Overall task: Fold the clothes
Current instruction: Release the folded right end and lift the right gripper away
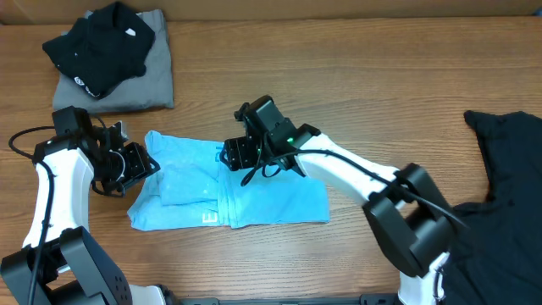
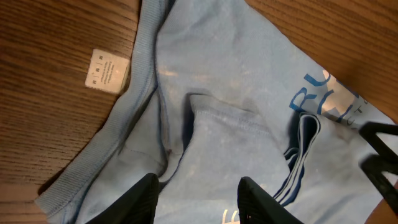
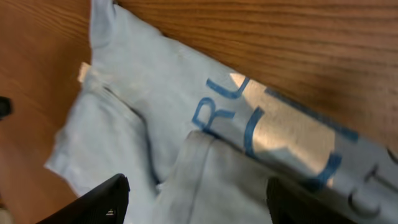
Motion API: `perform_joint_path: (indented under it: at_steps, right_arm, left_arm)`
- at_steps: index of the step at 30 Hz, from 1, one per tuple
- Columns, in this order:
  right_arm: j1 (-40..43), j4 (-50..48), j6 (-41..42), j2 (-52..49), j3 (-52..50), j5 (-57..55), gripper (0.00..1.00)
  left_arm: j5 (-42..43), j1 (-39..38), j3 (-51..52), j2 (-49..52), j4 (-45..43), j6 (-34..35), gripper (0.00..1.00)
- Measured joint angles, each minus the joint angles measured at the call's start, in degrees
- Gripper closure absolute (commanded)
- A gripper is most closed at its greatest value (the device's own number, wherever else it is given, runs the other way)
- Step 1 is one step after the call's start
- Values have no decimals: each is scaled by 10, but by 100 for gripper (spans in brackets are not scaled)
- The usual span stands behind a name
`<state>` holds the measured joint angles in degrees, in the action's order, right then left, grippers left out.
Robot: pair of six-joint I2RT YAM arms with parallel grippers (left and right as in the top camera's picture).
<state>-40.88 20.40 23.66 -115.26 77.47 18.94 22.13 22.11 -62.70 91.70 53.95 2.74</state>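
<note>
The light blue T-shirt lies partly folded at the middle of the wooden table, its lettering showing in the right wrist view. My left gripper sits at the shirt's left edge by the ribbed collar. Its fingers stand apart over flat fabric, pinching nothing. My right gripper hovers over the shirt's upper middle, above a folded-over sleeve edge. Its jaws are wide open and hold nothing.
A black garment rests on a folded grey one at the back left. Another black garment spreads over the table's right end. A small white label lies on the wood beside the collar.
</note>
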Motion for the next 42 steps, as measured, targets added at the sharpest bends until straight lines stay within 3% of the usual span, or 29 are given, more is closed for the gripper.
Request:
perform_joint_path:
  at_steps: [3, 7, 16, 20, 24, 27, 29, 38, 39, 41, 42]
  right_arm:
    - [0, -19, -37, -23, 0, -5, 36]
    - [0, -16, -73, -33, 0, -7, 32]
    - [-5, 4, -123, -33, 0, 16, 32]
    - [-9, 4, -133, -36, 0, 18, 46]
    - [-9, 8, -142, -45, 0, 19, 77]
    - [-8, 16, -141, -47, 2, 19, 93]
    - [-7, 26, -138, -47, 8, 18, 96]
    - [4, 59, -141, -48, 93, 18, 95]
    - [5, 60, -141, -48, 96, 16, 86]
    - [4, 70, -142, -48, 97, 9, 50]
    - [4, 78, -142, -48, 97, 5, 48]
  left_arm:
    - [2, 0, 0, 0, 0, 0, 55]
    - [5, 0, 0, 0, 0, 0, 55]
    - [7, 0, 0, 0, 0, 0, 55]
    - [7, 0, 0, 0, 0, 0, 55]
    - [7, 0, 0, 0, 0, 0, 55]
    - [9, 0, 0, 0, 0, 0, 54]
    - [9, 0, 0, 0, 0, 0, 53]
    - [9, 0, 0, 0, 0, 0, 52]
    - [9, 0, 0, 0, 0, 0, 52]
    - [9, 0, 0, 0, 0, 0, 52]
    - [9, 0, 0, 0, -1, 0, 52]
